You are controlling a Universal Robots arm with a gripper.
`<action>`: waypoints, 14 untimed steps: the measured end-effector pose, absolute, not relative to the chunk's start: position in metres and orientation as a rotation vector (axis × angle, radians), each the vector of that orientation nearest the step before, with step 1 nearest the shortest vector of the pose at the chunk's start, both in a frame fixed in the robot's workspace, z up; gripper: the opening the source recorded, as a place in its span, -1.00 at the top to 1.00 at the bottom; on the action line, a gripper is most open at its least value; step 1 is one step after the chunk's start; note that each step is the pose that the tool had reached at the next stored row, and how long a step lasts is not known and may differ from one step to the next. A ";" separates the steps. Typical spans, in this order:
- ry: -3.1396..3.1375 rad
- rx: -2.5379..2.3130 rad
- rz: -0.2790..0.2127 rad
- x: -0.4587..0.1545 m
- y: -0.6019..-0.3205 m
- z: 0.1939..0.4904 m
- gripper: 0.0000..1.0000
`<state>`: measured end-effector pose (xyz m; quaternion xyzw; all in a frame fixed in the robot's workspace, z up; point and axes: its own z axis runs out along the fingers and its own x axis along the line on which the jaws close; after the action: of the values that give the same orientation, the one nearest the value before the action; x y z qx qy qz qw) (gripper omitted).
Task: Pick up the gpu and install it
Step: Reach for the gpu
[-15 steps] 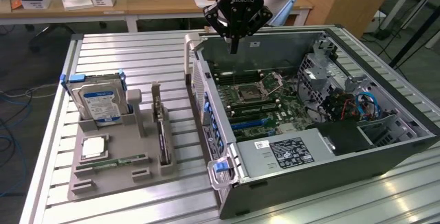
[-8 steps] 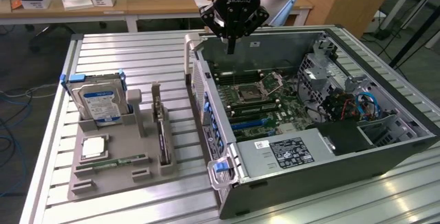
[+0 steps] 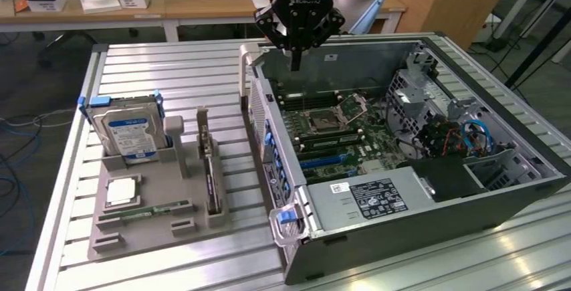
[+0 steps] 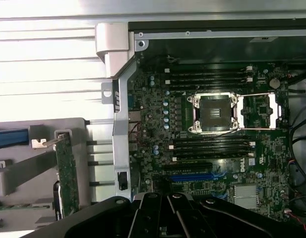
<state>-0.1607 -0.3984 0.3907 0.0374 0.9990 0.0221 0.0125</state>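
Gpu (image 3: 210, 170) stands in holder (image 3: 152, 227), well apart from jaws.

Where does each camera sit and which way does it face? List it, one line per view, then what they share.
Exterior view: off the arm, raised, looking obliquely down on the table, the holder with the gpu, and the open computer case; the gripper hangs over the case's far edge.
Wrist view: on the wrist, looking down into the computer case; the gripper shows as a black body.
Shared: the gpu, the computer case, the motherboard socket.
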 end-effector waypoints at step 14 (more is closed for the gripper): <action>3.114 0.117 0.069 -0.171 -0.398 0.390 0.79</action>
<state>-0.1712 -0.3984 0.3899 0.0374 0.9990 0.0221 0.0125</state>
